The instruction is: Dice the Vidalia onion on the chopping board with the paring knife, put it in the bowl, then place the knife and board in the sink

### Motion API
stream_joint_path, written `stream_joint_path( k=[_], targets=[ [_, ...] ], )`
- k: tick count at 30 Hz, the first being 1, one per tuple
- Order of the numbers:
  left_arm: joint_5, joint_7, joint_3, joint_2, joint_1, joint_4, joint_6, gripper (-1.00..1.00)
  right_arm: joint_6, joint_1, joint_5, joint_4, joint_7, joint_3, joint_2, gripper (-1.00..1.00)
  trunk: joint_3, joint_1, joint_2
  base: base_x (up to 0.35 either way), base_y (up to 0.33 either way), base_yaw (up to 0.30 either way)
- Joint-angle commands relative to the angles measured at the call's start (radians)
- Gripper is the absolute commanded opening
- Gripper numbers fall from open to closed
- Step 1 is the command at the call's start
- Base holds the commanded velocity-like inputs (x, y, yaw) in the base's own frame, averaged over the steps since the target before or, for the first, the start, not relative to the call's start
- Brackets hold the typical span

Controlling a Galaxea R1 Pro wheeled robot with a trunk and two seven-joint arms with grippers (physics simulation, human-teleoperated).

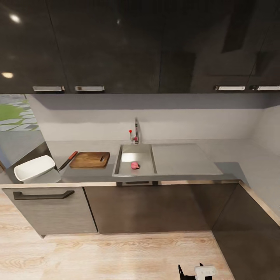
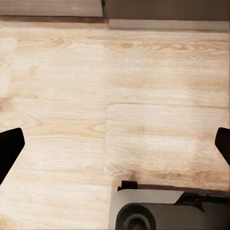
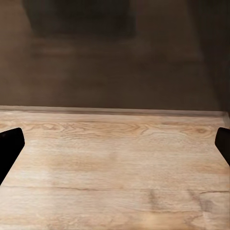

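Pinkish-red and small, the Vidalia onion (image 1: 135,165) lies in the basin of the sink (image 1: 137,171), near its front wall, a little left of the head view's middle. Behind the basin stands the chrome tap (image 1: 136,132) with its red knob, and the flat drainboard (image 1: 182,159) stretches to the right. Just left of the sink, the dark brown chopping board (image 1: 90,160) lies flat on the grey counter (image 1: 233,155). The paring knife (image 1: 68,160) rests slanted beside the board's left end, and further left the white bowl (image 1: 34,168) sits near the counter's edge. Dark cabinets (image 1: 147,210) run below, and glossy dark cupboards (image 1: 116,42) hang above. Pale wood floor (image 1: 116,256) spreads across the lower frame. In each wrist view, the left claw (image 2: 115,146) and the right claw (image 3: 115,143) hang over that floor with dark fingertips at opposite edges, spread wide and gripping nothing.
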Motion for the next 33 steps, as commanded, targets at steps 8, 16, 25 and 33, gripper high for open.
stream_joint_path(
  k=[8,16,25,33],
  targets=[
    [-0.003,0.000,-0.005,-0.028,-0.050,-0.497,0.560,1.00,-0.004,-0.001,-0.010,0.000,-0.008,0.008,-0.001,1.00,-0.002,0.001,-0.002,0.000,0.000,0.000],
    [-0.002,-0.002,-0.011,-0.049,-0.318,-0.542,0.849,1.00,-0.004,-0.001,-0.010,0.000,-0.008,0.008,-0.001,1.00,-0.002,0.001,-0.002,0.000,0.000,0.000],
    [-0.001,-0.001,-0.080,-0.074,-0.544,-0.475,0.982,1.00,-0.004,-0.001,-0.010,0.000,-0.008,0.008,-0.001,1.00,-0.002,0.001,-0.002,0.000,0.000,0.000],
    [-0.001,0.001,-0.091,-0.123,-0.855,-0.189,0.997,1.00,-0.004,-0.001,-0.010,0.000,-0.008,0.007,-0.002,1.00,0.001,0.001,-0.002,0.000,0.000,-0.097]
  ],
)
